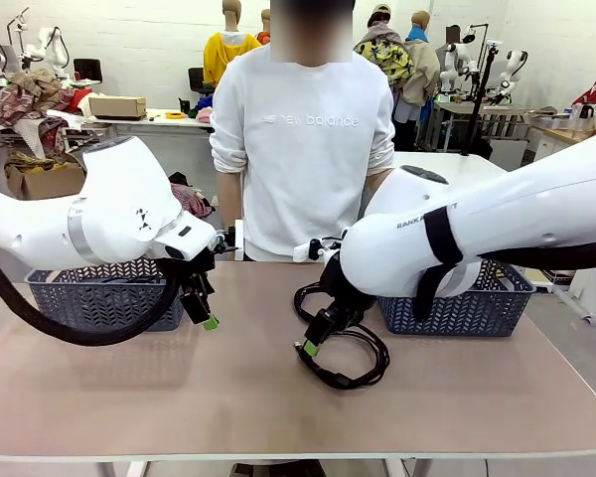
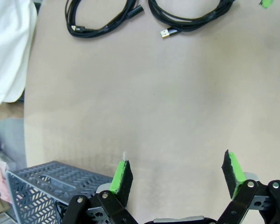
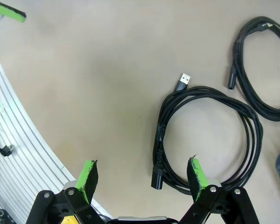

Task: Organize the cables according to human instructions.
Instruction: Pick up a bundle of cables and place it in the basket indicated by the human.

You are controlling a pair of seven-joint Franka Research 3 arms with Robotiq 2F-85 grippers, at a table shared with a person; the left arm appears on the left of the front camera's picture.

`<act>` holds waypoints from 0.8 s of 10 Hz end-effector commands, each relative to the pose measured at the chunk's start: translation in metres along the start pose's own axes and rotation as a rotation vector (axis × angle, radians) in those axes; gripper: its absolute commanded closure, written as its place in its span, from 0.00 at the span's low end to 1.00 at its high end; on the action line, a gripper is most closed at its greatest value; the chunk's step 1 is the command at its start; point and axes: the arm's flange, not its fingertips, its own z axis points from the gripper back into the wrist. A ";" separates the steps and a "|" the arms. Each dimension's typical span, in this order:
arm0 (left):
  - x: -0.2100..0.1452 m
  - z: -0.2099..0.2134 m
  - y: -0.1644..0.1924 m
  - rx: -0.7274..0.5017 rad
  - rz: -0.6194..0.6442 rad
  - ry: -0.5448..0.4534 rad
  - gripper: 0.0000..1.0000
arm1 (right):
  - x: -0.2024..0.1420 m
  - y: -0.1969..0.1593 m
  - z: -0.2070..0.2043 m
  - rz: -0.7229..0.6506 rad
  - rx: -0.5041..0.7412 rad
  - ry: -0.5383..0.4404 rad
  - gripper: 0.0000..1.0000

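Observation:
Two coiled black cables lie on the tan table in front of the person. The nearer cable (image 1: 377, 360) (image 3: 161, 122) (image 2: 196, 23) ends in a USB plug (image 3: 183, 83). The farther cable (image 1: 301, 298) (image 3: 232, 79) (image 2: 98, 31) lies beside it. My right gripper (image 1: 313, 343) (image 3: 142, 176) hangs open well above the table, at the near coil's edge, with nothing between its fingers. My left gripper (image 1: 204, 313) (image 2: 177, 175) is open too, over bare table to the left of the coils, and holds nothing.
A grey basket (image 1: 89, 298) (image 2: 37, 184) stands at the far left of the table and a blue-grey basket (image 1: 477, 308) at the far right. The person in a white sweatshirt (image 1: 303, 139) stands at the far edge. Bare table lies between the grippers.

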 end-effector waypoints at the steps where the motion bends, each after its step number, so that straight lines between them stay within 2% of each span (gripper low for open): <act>1: -0.001 0.001 0.000 -0.002 0.001 0.001 0.00 | 0.006 0.000 -0.013 -0.035 -0.019 0.001 0.00; 8: -0.001 0.001 0.000 -0.002 0.001 0.001 0.00 | 0.008 0.003 -0.048 -0.024 -0.005 0.094 0.00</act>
